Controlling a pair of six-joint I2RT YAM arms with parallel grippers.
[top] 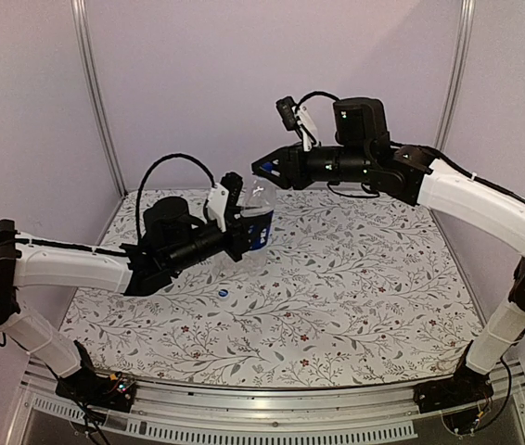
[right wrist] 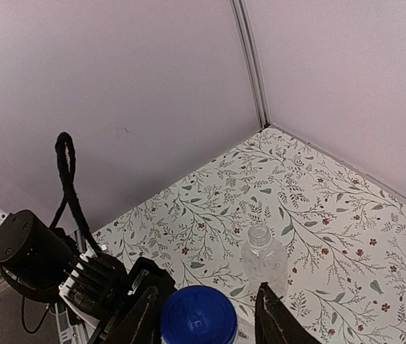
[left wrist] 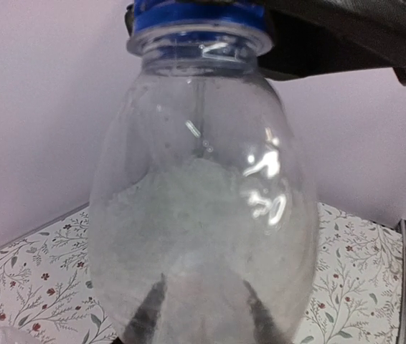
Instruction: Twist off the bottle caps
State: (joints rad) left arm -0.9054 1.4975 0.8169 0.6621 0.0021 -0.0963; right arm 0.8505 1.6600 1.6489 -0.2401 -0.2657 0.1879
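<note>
Blue and loose, one cap (top: pixel 224 293) lies on the flower-printed table cloth (top: pixel 364 297) nearest the arm bases. It probably came off the plain bottle (right wrist: pixel 264 261), which stands upright on the cloth with a bare neck, so that half of the job looks done. Just beyond the loose cap, the left gripper (top: pixel 244 236) is clamped tight on the labelled bottle (top: pixel 262 227). It holds the bottle upright and lifted clear of the cloth, gripping low at the label band so that the neck stays free. I judge this hold to be an anchor, keeping the body from spinning when the top is twisted. In the left wrist view the bottle fills the frame, with its blue cap (left wrist: pixel 199 18) seated on the thread and a dark gripper body close against it. Farther back, the right gripper (top: pixel 267 170) reaches in level from the right at the bottle's top. Its wrist camera looks down on the cap with a finger (right wrist: pixel 271 315) on either side. One finger sits close to the rim and the other shows a small gap, so the jaws stand partly open around the cap and not yet firmly pinched. The plain bottle stands apart from both grippers, out of the way of the twist.
</note>
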